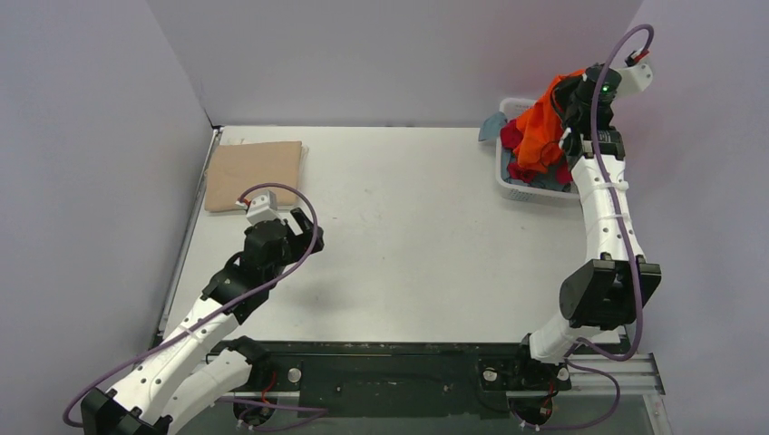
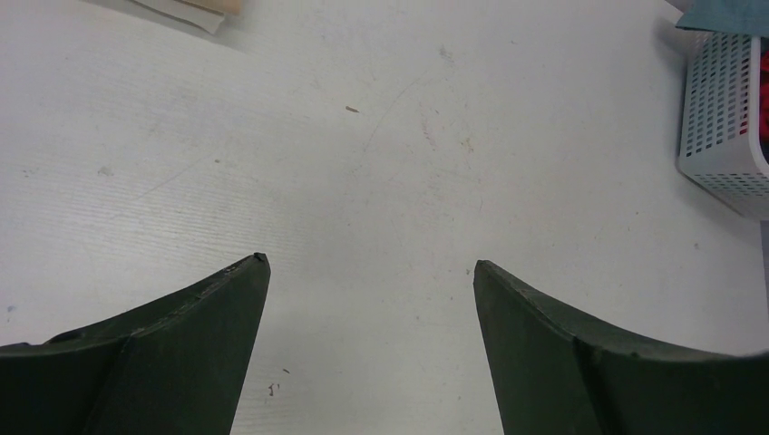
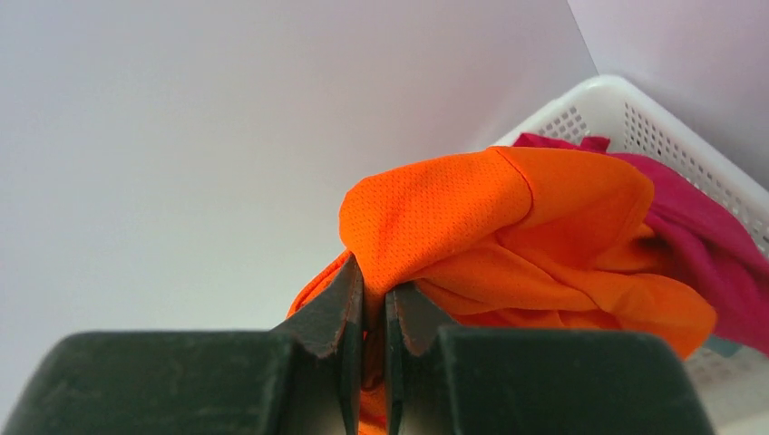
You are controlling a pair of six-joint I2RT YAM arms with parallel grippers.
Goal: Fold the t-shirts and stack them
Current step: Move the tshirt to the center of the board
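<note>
My right gripper (image 1: 569, 101) is shut on the bright orange t-shirt (image 1: 542, 129) and holds it up above the white lattice basket (image 1: 508, 178) at the back right. In the right wrist view the orange cloth (image 3: 508, 236) is pinched between my fingertips (image 3: 374, 279), with a crimson red shirt (image 3: 698, 236) behind it in the basket (image 3: 598, 104). A grey-blue shirt (image 1: 491, 127) hangs over the basket's left rim. A folded tan shirt (image 1: 254, 172) lies flat at the back left. My left gripper (image 1: 295, 222) is open and empty above the table, near the tan shirt.
The left wrist view shows bare white table (image 2: 381, 163) under the open fingers, the basket (image 2: 721, 127) at the far right and a corner of the tan shirt (image 2: 195, 7) at the top. Grey walls close the back and left sides.
</note>
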